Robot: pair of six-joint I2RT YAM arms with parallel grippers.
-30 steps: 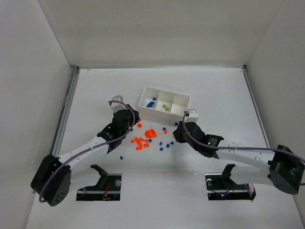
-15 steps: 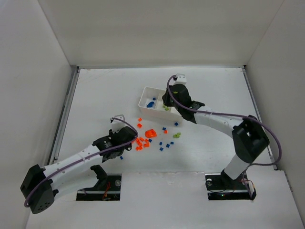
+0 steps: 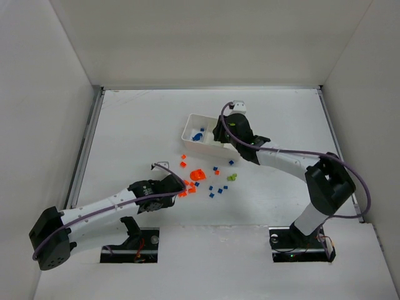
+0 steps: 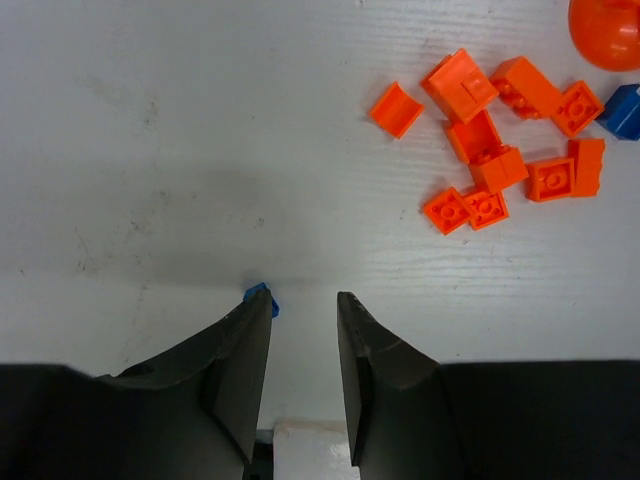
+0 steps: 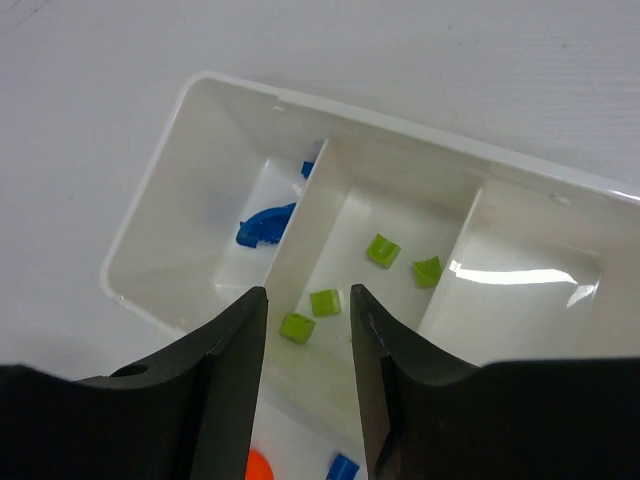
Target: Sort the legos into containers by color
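**Above the tray's middle compartment, the right gripper [image 5: 306, 292] is released; the left gripper [image 4: 303, 297] sits low beside a blue brick**

Directly below the right gripper lies the white tray [image 5: 185, 190]. The jaws stand apart with nothing between them. Four lime green bricks [image 5: 382, 249] rest on the floor of the middle compartment, two just ahead of the fingertips and two a little farther forward to the right. Ahead and to the left of this gripper, the neighbouring compartment holds a blue curved piece [image 5: 262, 226] with a smaller blue bit beyond it, hard against the divider.

The left gripper is down close to the counter [image 4: 150, 150], well apart from the tray. Its jaws are parted by a narrow gap that holds nothing. A small blue brick [image 4: 260, 297] peeks out at the tip of the left finger, touching it or just beside it; which cannot be told. Ahead and to the right of this gripper, a cluster of orange bricks [image 4: 500, 140] lies loose on the counter. Beyond them, at the far right, sits the larger orange piece [image 4: 608, 30], with another blue brick [image 4: 622, 108] just beneath it.

In the top view, scattered blue bricks and a few lime green ones lie on the counter between the two grippers.
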